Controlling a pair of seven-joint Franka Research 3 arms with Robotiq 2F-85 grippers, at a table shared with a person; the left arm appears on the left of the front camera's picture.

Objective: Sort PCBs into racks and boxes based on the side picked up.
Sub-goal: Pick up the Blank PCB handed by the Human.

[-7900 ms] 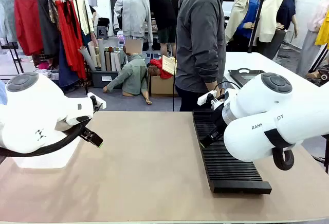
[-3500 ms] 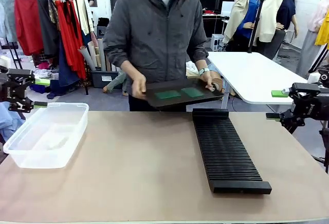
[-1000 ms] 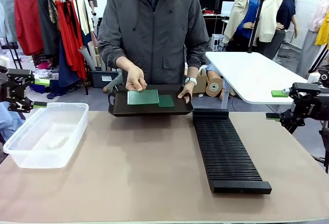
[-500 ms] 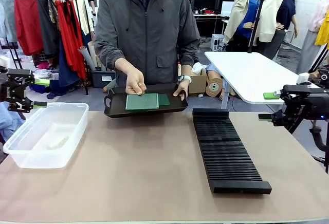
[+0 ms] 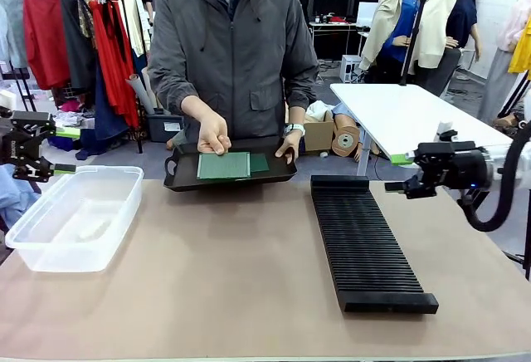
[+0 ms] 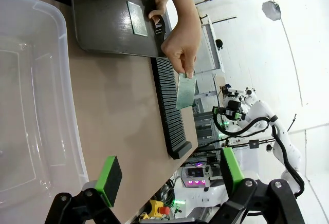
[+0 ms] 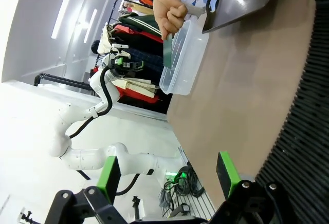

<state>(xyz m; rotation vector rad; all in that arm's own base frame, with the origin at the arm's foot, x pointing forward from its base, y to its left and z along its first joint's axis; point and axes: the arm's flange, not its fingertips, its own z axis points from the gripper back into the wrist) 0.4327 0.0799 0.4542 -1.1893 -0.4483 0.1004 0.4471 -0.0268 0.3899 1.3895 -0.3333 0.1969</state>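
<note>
Front view, upper centre: a person's hand (image 5: 214, 136) pinches one PCB (image 5: 224, 165) over a dark tray (image 5: 178, 181) carrying a second PCB (image 5: 260, 163). The rack (image 5: 365, 246) lies right of centre and the box (image 5: 75, 217) at left. At the frame edges, the left gripper (image 5: 65, 151) and right gripper (image 5: 400, 173) both gape wide, empty.

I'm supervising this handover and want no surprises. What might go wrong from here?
1. The person's hand pinches the lifted PCB by one edge; the open right gripper, closing on it, could catch fingers, or the board may slip.
2. The tray sits at the table's far edge with only one hand on it; it might tip and slide the other PCB off.
</note>
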